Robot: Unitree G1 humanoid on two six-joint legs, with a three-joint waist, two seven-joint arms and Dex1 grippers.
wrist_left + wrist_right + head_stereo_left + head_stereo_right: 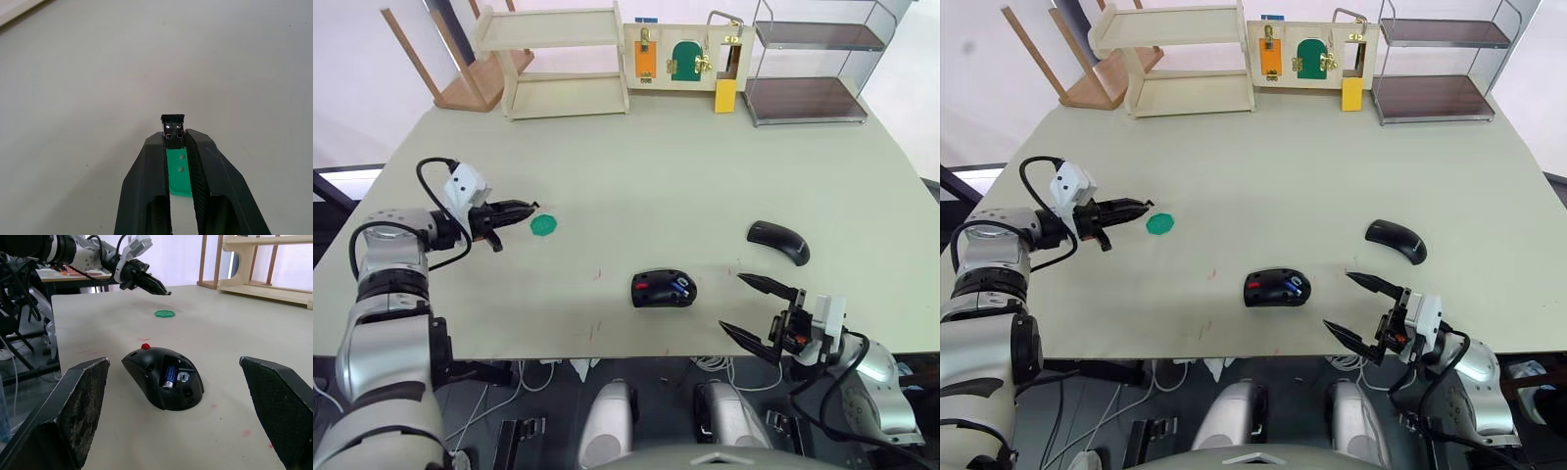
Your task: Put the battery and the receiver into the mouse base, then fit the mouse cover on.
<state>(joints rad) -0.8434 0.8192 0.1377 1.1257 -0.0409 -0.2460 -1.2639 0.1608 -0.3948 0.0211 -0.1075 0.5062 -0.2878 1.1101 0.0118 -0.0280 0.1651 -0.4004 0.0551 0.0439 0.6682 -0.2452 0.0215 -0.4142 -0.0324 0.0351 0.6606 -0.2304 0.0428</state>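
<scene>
Receiver [173, 128] in left claw [175, 139]

Black oval mouse base [664, 289] lying open side up near the table's front edge, red patch at one end, recesses exposed. Blue battery [169, 375] with pale silvery end seated in a recess inside that base. Tiny receiver [173, 129], dark cap and metal plug with two small square holes, pinched at the fingertips of the left gripper [527, 208], held above the table well to the left of the base. Glossy black arched mouse cover [779, 241] resting on the table, off to the right of the base and apart from it
</scene>
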